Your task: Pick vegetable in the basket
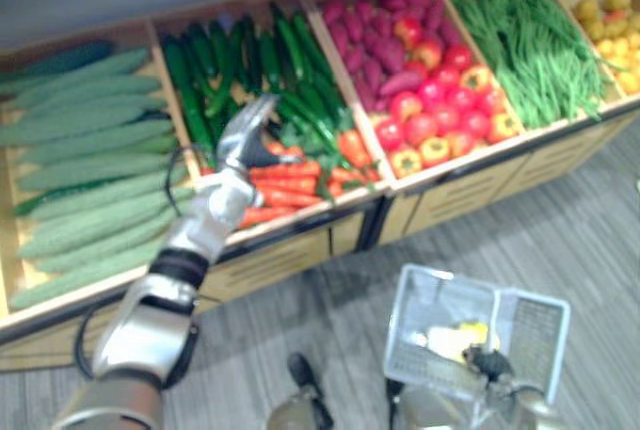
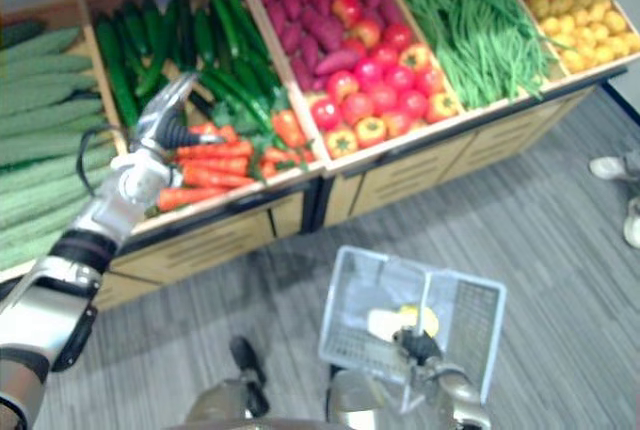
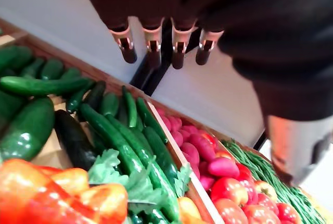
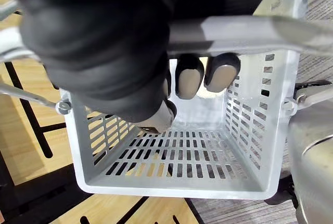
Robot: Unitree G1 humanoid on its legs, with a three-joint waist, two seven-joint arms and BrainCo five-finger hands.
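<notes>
My left hand (image 1: pixel 243 140) reaches over the wooden stand with its fingers (image 3: pixel 151 44) straight and open, holding nothing. It hovers above the orange carrots (image 1: pixel 290 185) and the dark green cucumbers (image 1: pixel 250 60) in the second bin. Low on the right, my right hand (image 2: pixel 425 350) is shut on the handle (image 4: pixel 244 34) of a white slotted basket (image 1: pixel 530 325). The basket hangs over the grey floor in front of the stand. A yellow item (image 1: pixel 462 338) lies inside it.
Pale green ridged gourds (image 1: pixel 90 160) fill the left bin. Right of the carrots are purple sweet potatoes (image 1: pixel 375 40) with red and yellow tomatoes or apples, then green beans (image 1: pixel 520 40) and yellow fruit (image 1: pixel 615 35). A person's shoes (image 2: pixel 610 168) stand at the far right.
</notes>
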